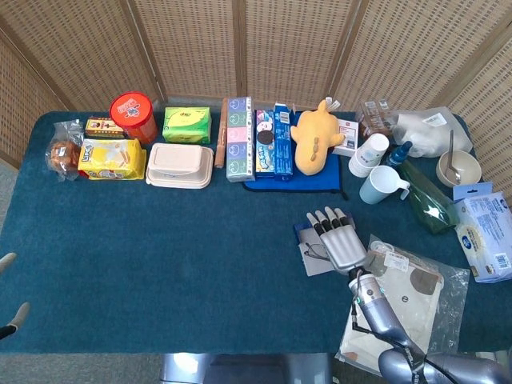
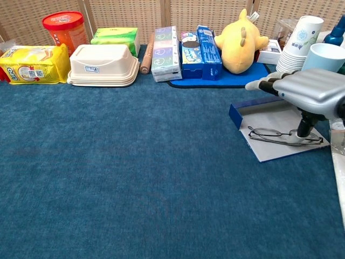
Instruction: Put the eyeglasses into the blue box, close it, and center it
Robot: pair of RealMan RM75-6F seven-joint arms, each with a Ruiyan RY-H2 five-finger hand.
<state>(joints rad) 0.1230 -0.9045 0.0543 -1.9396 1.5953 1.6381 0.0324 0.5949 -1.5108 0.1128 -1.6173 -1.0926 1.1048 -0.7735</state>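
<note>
Nearest the robot on its right, a clear plastic bag (image 1: pixel 412 300) with a beige item inside lies at the table's front edge, the right arm passing over it. Right hand (image 1: pixel 339 240) hovers flat over the blue box (image 2: pixel 253 110), palm down, fingers (image 2: pixel 262 84) stretched forward and apart, holding nothing; in the chest view the thumb (image 2: pixel 304 124) points down and reaches the eyeglasses (image 2: pixel 280 135), contact or just above cannot be told. Eyeglasses lie folded on the box's pale open inside, lenses side by side from left to right, box lid still open with the blue wall standing on the far side. Box sits on the right part of the blue table (image 1: pixel 184 264), off centre. Left hand (image 1: pixel 10 320) only shows as fingertips at the left edge of the head view, open or closed cannot tell. Further right, a blue-white packet (image 1: pixel 486 232) and a green bag (image 1: pixel 424 200). Beyond the box, a light blue mug (image 1: pixel 380 185), stacked paper cups (image 2: pixel 301 43), bowl with spoon (image 1: pixel 458 167). Far row along the wicker screen (image 1: pixel 264 40), right to left: yellow plush toy (image 2: pixel 240 40) on a blue cloth (image 2: pixel 226 78), blue cookie box (image 2: pixel 199 46), tissue packs (image 2: pixel 165 53), rolling pin (image 2: pixel 146 54), beige lidded container (image 2: pixel 103 65), green box (image 2: pixel 116 36), red tub (image 2: pixel 64 28), yellow snack pack (image 2: pixel 32 65).
</note>
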